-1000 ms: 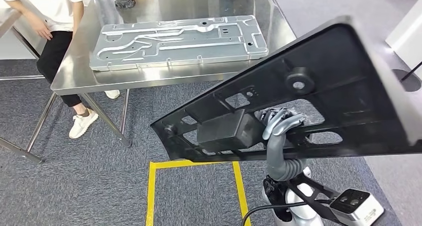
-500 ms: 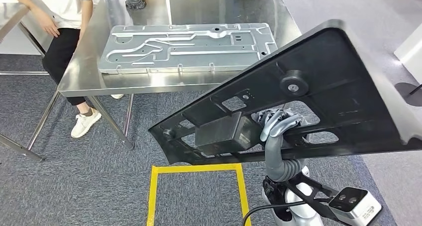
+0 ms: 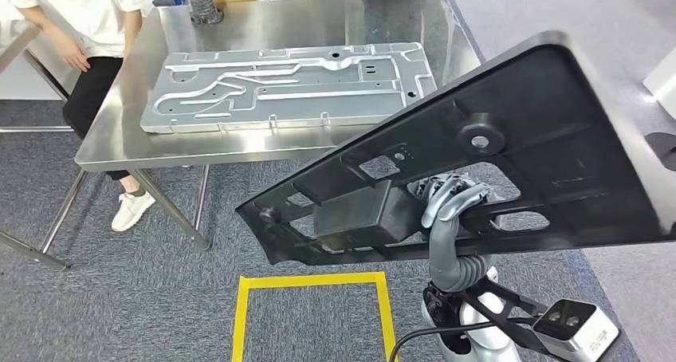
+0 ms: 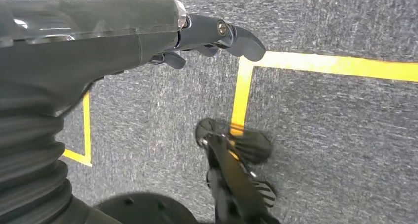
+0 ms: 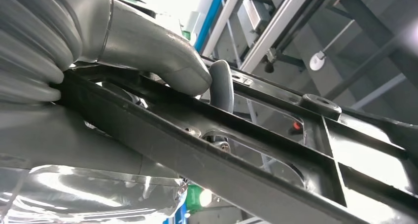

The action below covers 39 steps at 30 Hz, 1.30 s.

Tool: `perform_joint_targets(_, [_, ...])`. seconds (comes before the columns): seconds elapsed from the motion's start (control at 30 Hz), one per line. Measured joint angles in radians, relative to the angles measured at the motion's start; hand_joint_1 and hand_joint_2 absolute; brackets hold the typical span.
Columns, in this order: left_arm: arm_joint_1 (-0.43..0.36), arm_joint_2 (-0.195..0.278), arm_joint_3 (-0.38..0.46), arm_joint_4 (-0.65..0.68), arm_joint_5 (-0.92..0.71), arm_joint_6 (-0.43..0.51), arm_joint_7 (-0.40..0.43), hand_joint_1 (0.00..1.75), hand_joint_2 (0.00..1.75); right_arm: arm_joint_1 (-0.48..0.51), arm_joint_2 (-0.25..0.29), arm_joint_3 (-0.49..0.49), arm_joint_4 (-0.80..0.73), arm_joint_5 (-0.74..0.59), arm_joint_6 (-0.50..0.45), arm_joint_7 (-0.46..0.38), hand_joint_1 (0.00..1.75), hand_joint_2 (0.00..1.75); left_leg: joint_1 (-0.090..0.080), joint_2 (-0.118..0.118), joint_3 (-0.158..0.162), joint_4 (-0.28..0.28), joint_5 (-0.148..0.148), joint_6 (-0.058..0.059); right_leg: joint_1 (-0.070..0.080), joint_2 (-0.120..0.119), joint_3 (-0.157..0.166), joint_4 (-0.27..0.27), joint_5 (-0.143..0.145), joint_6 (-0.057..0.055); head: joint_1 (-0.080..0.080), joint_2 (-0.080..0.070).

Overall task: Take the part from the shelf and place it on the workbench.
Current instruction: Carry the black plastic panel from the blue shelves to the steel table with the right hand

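The right hand (image 3: 448, 198) has its fingers wrapped around a bar of the big black part (image 3: 510, 131), holding it up tilted in the air, well apart from the steel worktop (image 3: 239, 143). The part is wide and held at one spot only, so it could tip or slide out, and a long grey metal plate (image 3: 287, 79) already covers much of the worktop, so the part might bump it. The left hand (image 4: 212, 36) hangs over the carpet, fingers loosely curled, holding nothing.

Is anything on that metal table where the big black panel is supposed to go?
Yes. A large silver stamped metal plate covers much of the steel workbench; the black plastic panel is held off its near edge.
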<state>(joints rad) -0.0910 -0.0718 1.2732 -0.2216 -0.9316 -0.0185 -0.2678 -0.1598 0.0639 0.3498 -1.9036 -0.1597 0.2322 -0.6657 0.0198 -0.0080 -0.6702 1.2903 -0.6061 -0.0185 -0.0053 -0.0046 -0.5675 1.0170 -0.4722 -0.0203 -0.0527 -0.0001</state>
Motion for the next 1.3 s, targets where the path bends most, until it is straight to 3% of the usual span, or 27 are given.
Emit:
perform_joint_targets(0.03, [0.001, 0.0, 0.0, 0.0, 0.0, 0.0, 0.0, 0.0, 1.75, 0.002, 0.0, -0.001, 0.0, 0.0, 0.004, 0.0, 1.75, 1.75, 0.0, 0.0, 0.001, -0.03, 0.031, 0.003, 0.002, 0.001, 0.008, 0.0, -0.005, 0.0, 0.0, 0.0])
perform_joint_targets(0.1, [0.001, 0.001, 0.0, 0.0, 0.0, 0.0, 0.0, 0.0, 1.75, 0.004, 0.0, -0.002, -0.001, 0.0, 0.011, 0.0, 1.75, 1.75, -0.004, 0.004, 0.039, -0.158, 0.118, 0.012, 0.004, 0.0, 0.025, 0.0, -0.017, 0.004, 0.0, 0.0])
perform_joint_targets(0.13, [0.001, 0.001, 0.0, 0.0, 0.0, 0.001, 0.0, 0.0, 1.75, 0.005, 0.0, -0.002, -0.002, 0.001, 0.015, 0.0, 1.75, 1.75, -0.008, 0.007, 0.055, -0.21, 0.136, 0.016, 0.005, 0.0, 0.029, 0.0, -0.021, 0.008, 0.0, 0.0])
perform_joint_targets(0.2, [0.001, 0.002, 0.001, 0.0, 0.0, 0.002, -0.001, 0.0, 1.75, 0.008, 0.0, -0.002, -0.004, 0.002, 0.022, 0.0, 1.75, 1.75, -0.016, 0.012, 0.068, -0.255, 0.14, 0.026, 0.005, 0.001, 0.032, 0.001, -0.025, 0.021, 0.0, 0.0])
perform_joint_targets(0.3, [0.003, 0.002, 0.001, 0.0, 0.0, 0.001, -0.004, 0.0, 1.75, 0.013, 0.001, -0.004, -0.012, 0.004, 0.029, 0.0, 1.75, 1.75, -0.015, 0.008, 0.086, -0.272, 0.155, 0.04, 0.002, 0.001, 0.034, 0.025, -0.031, 0.041, 0.0, 0.0])
perform_joint_targets(0.37, [0.0, 0.002, 0.002, 0.0, -0.001, 0.0, -0.006, 0.0, 1.75, 0.014, 0.001, -0.007, -0.02, 0.004, 0.029, 0.0, 1.75, 1.75, -0.012, 0.007, 0.102, -0.277, 0.155, 0.047, -0.001, 0.002, -0.001, 0.096, -0.069, 0.049, 0.0, 0.0])
perform_joint_targets(0.43, [-0.002, 0.002, 0.002, 0.0, -0.003, -0.002, -0.007, 0.0, 1.75, 0.019, 0.001, -0.011, -0.024, 0.005, 0.028, 0.0, 1.75, 1.75, -0.012, 0.005, 0.107, -0.276, 0.15, 0.052, -0.002, 0.003, -0.076, 0.218, -0.121, 0.055, 0.0, 0.0])
perform_joint_targets(0.47, [-0.002, 0.002, 0.002, 0.0, -0.004, -0.002, -0.008, 0.0, 1.75, 0.024, 0.001, -0.013, -0.025, 0.005, 0.028, 0.0, 1.75, 1.75, -0.012, 0.005, 0.111, -0.276, 0.146, 0.052, -0.003, 0.003, -0.112, 0.264, -0.132, 0.058, 0.0, 0.0])
perform_joint_targets(0.5, [-0.001, 0.002, 0.002, 0.0, -0.006, -0.003, -0.008, 0.0, 1.75, 0.028, 0.001, -0.015, -0.026, 0.006, 0.027, 0.0, 1.75, 1.75, -0.012, 0.003, 0.115, -0.276, 0.141, 0.052, -0.003, 0.003, -0.134, 0.28, -0.125, 0.059, 0.0, 0.0])
perform_joint_targets(0.53, [0.0, 0.002, 0.002, 0.0, -0.007, -0.003, -0.008, 0.0, 1.75, 0.031, 0.001, -0.017, -0.028, 0.006, 0.027, 0.0, 1.75, 1.75, -0.013, 0.002, 0.122, -0.276, 0.135, 0.051, -0.004, 0.003, -0.138, 0.261, -0.098, 0.058, 0.0, 0.0])
perform_joint_targets(0.6, [0.0, 0.002, 0.002, 0.0, -0.011, -0.004, -0.008, 0.0, 1.75, 0.034, 0.001, -0.019, -0.036, 0.01, 0.025, 0.0, 1.75, 1.75, -0.012, -0.001, 0.138, -0.276, 0.122, 0.047, -0.003, 0.003, -0.1, 0.136, -0.008, 0.049, 0.0, 0.0])
perform_joint_targets(0.67, [-0.001, 0.001, 0.002, 0.0, -0.012, -0.005, -0.008, 0.0, 1.75, 0.035, 0.001, -0.024, -0.049, 0.018, 0.021, 0.0, 1.75, 1.75, -0.014, -0.003, 0.15, -0.277, 0.11, 0.038, 0.004, 0.003, -0.061, 0.034, 0.025, 0.037, 0.0, 0.0])
perform_joint_targets(0.73, [-0.001, 0.001, 0.002, 0.0, -0.012, -0.005, -0.008, 0.0, 1.75, 0.041, 0.002, -0.032, -0.066, 0.026, 0.014, 0.0, 1.75, 1.75, -0.016, -0.005, 0.159, -0.272, 0.105, 0.025, 0.009, 0.004, -0.049, 0.008, 0.02, 0.023, 0.0, 0.0])
perform_joint_targets(0.83, [-0.002, 0.003, 0.002, 0.0, -0.011, -0.004, -0.008, 0.0, 1.75, 0.054, 0.013, -0.047, -0.103, 0.042, -0.008, 0.0, 1.75, 1.75, -0.016, -0.002, 0.16, -0.239, 0.092, 0.008, 0.002, 0.003, -0.02, -0.007, 0.027, 0.006, 0.0, 0.0])
perform_joint_targets(0.9, [-0.004, 0.004, 0.002, 0.0, -0.009, -0.003, -0.009, 0.0, 1.75, 0.061, 0.025, -0.057, -0.133, 0.054, -0.033, 0.0, 1.75, 1.75, -0.011, 0.0, 0.111, -0.148, 0.052, -0.002, 0.0, 0.001, -0.003, -0.013, 0.019, -0.002, 0.0, 0.0])
perform_joint_targets(0.97, [-0.001, 0.003, 0.004, 0.0, -0.005, -0.003, -0.009, 0.0, 1.75, 0.072, 0.034, -0.063, -0.152, 0.058, -0.052, 0.0, 1.75, 1.75, -0.008, 0.001, 0.034, -0.036, 0.009, -0.009, 0.0, 0.001, 0.005, -0.013, 0.009, -0.005, 0.0, 0.0])
perform_joint_targets(1.0, [0.001, 0.003, 0.006, 0.0, -0.004, -0.003, -0.01, 0.0, 1.75, 0.078, 0.035, -0.066, -0.158, 0.059, -0.062, 0.0, 1.75, 1.75, -0.006, 0.001, 0.007, -0.01, 0.005, -0.011, 0.0, 0.002, 0.011, -0.013, 0.003, -0.005, 0.0, 0.0])
perform_joint_targets(1.03, [0.002, 0.003, 0.007, 0.0, -0.003, -0.003, -0.011, 0.0, 1.75, 0.083, 0.036, -0.068, -0.164, 0.058, -0.076, 0.0, 1.75, 1.75, -0.005, 0.001, -0.003, -0.019, 0.023, -0.012, 0.0, 0.004, 0.018, -0.013, -0.003, -0.004, 0.0, 0.0])
perform_joint_targets(1.07, [0.003, 0.004, 0.008, 0.0, -0.006, -0.005, -0.012, 0.0, 1.75, 0.083, 0.035, -0.07, -0.168, 0.052, -0.095, 0.0, 1.75, 1.75, -0.004, 0.002, 0.003, -0.061, 0.061, -0.012, -0.001, 0.004, 0.028, -0.013, -0.01, -0.001, 0.0, 0.0])
perform_joint_targets(1.13, [0.003, 0.005, 0.009, 0.0, -0.013, -0.008, -0.013, 0.0, 1.75, 0.066, 0.033, -0.085, -0.164, 0.019, -0.124, 0.0, 1.75, 1.75, -0.003, 0.005, 0.037, -0.187, 0.144, -0.009, -0.001, 0.005, 0.046, -0.012, -0.026, 0.006, 0.0, 0.0])
perform_joint_targets(1.2, [-0.001, 0.005, 0.009, 0.0, -0.019, -0.012, -0.013, 0.0, 1.75, 0.037, 0.027, -0.122, -0.145, -0.031, -0.115, 0.0, 1.75, 1.75, -0.007, 0.008, 0.059, -0.253, 0.169, 0.004, 0.001, 0.005, 0.054, -0.012, -0.037, 0.019, 0.0, 0.0])
perform_joint_targets(1.3, [-0.001, 0.006, 0.009, 0.0, -0.02, -0.017, -0.014, 0.0, 1.75, 0.019, 0.019, -0.197, -0.124, -0.073, -0.078, 0.0, 1.75, 1.75, -0.009, 0.005, 0.071, -0.263, 0.168, 0.028, 0.002, 0.004, 0.062, -0.002, -0.044, 0.038, 0.0, 0.0])
